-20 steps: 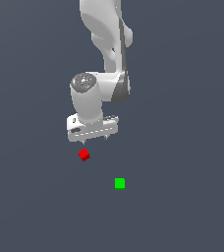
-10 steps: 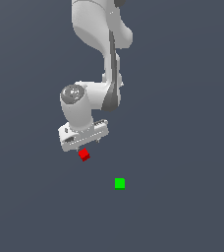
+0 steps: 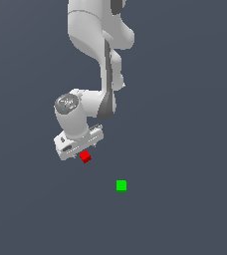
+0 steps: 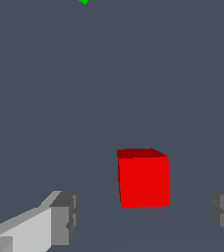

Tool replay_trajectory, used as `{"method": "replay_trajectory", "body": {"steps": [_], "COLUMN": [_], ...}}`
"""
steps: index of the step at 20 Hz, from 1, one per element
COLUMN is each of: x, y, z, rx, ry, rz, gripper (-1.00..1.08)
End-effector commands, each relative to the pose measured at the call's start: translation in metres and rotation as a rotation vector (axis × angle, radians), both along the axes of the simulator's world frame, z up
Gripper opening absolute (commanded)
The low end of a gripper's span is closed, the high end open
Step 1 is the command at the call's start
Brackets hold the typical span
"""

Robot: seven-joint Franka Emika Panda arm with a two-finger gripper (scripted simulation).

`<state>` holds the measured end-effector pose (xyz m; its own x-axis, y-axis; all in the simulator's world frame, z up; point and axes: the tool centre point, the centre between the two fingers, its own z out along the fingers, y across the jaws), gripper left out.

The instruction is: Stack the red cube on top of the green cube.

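The red cube (image 3: 85, 157) lies on the dark grey floor, just under the white gripper (image 3: 82, 151). In the wrist view the red cube (image 4: 143, 179) sits between the two spread fingers, one finger (image 4: 60, 221) on one side and the other at the frame's edge. The gripper (image 4: 146, 219) is open and empty, and neither finger touches the cube. The green cube (image 3: 121, 186) lies apart, lower and toward the exterior view's right. Only a sliver of the green cube (image 4: 84, 1) shows at the wrist view's edge.
The white arm (image 3: 93, 45) rises above the gripper. The flat dark grey floor (image 3: 185, 149) spreads all around, with nothing else on it in view.
The gripper has come down and moved a little toward the exterior view's left, closing on the red cube. Both cubes have stayed where they were.
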<state>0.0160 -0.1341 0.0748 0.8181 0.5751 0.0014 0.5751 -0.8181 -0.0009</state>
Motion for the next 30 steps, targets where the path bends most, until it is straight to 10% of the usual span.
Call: {"method": "replay_trajectory", "body": {"steps": [1, 25, 26, 30], "x": [0.002, 0.004, 0.004, 0.004], "y": [-0.003, -0.005, -0.005, -0.005], "z": [-0.003, -0.055, -0.055, -0.055], "rx": [-0.001, -0.002, -0.002, -0.002], "ry": [0.000, 0.001, 0.001, 0.001], "rz": [0.023, 0.039, 0.039, 0.039], "gripper": [1.00, 1.00, -1.00, -1.00]}}
